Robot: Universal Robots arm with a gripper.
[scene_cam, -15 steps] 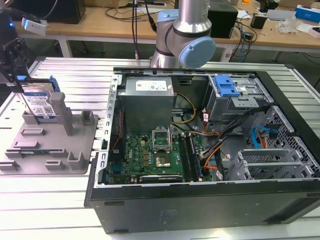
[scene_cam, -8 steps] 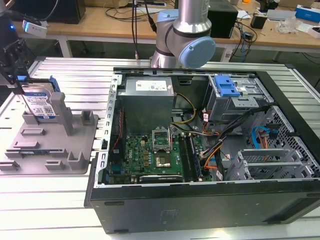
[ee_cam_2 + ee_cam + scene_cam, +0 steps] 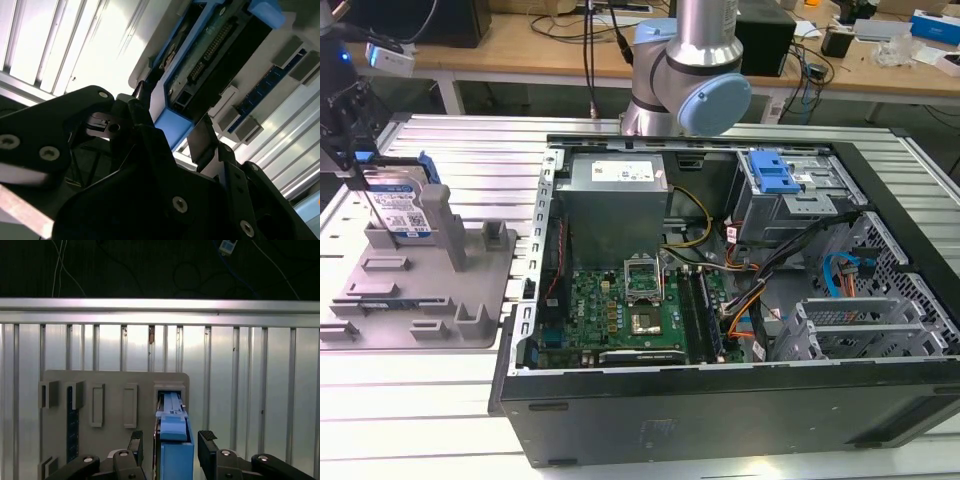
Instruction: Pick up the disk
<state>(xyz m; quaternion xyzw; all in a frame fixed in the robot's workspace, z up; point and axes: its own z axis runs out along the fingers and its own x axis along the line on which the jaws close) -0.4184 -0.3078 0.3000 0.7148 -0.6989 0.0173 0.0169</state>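
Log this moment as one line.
gripper: around disk | disk: upright in grey holder | state: still seated in holder

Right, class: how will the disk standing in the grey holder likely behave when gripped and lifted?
Probably stiff: the disk is a flat metal slab. Standing on its narrow edge in the grey holder, it might tip if nudged. Its blue rails look smooth, perhaps slippery.

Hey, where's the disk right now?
The disk stands on edge in the grey tray at the exterior view's left, outside the open computer case, with the gripper straddling its top edge.
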